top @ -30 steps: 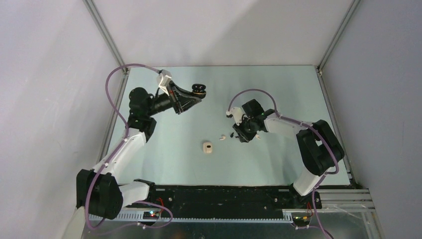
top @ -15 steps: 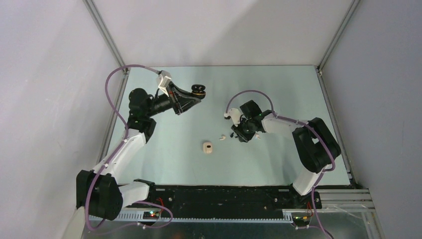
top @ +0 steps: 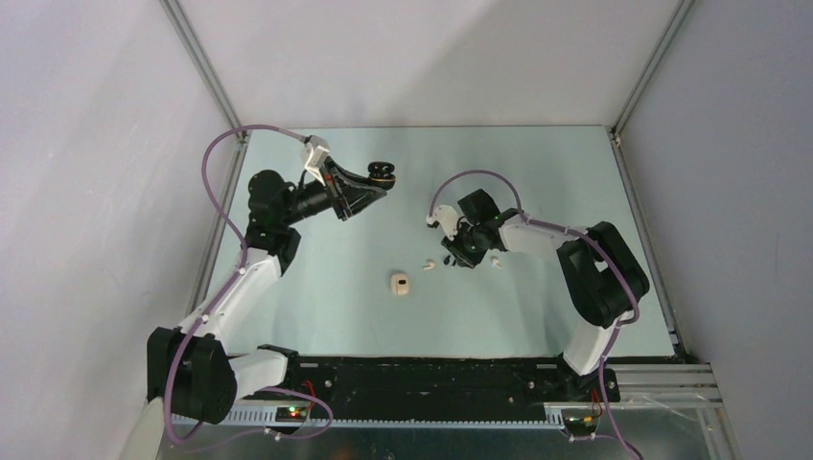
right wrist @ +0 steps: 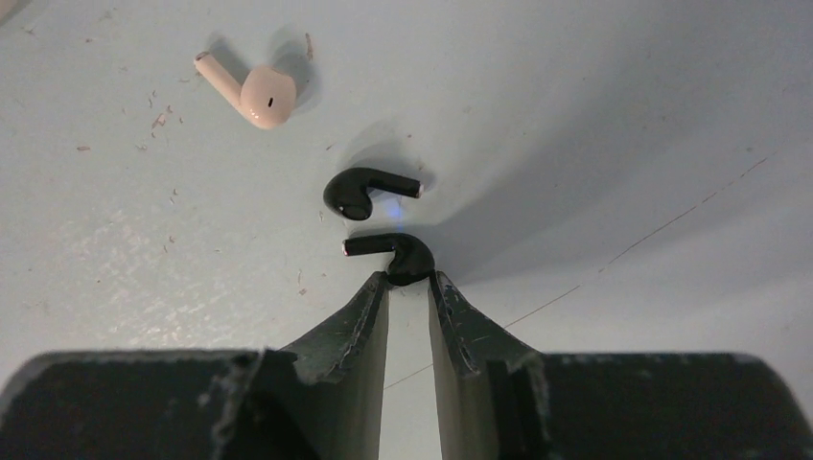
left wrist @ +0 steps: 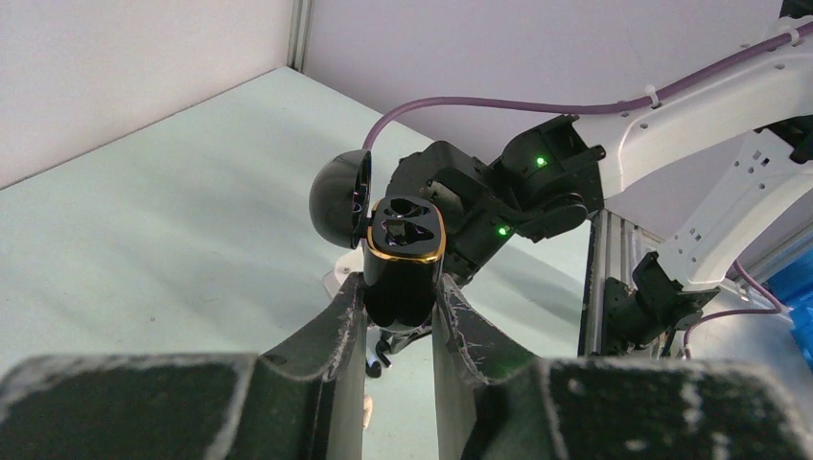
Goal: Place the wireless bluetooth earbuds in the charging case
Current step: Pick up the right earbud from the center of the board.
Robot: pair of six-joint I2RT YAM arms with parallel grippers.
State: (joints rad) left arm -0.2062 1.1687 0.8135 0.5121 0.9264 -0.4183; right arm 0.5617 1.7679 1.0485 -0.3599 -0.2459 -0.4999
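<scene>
My left gripper [top: 381,178] is shut on the open black charging case [top: 383,172] and holds it above the table at the back left. In the left wrist view the case [left wrist: 405,259] has a gold rim, two empty sockets and its lid swung back. My right gripper [top: 461,256] is down at the table mid-right. In the right wrist view its fingertips [right wrist: 408,280] pinch the head of one black earbud [right wrist: 403,255]. The second black earbud [right wrist: 369,192] lies just beyond it on the table. A cream earbud [right wrist: 254,91] lies farther off.
A closed cream case [top: 400,284] lies in the middle of the table. One cream earbud [top: 429,263] lies left of my right gripper and another [top: 496,262] lies right of it. Grey walls stand behind and at both sides.
My right gripper has shifted a little left and back, uncovering the cream earbud on its right. The left arm with the black case has barely moved.
</scene>
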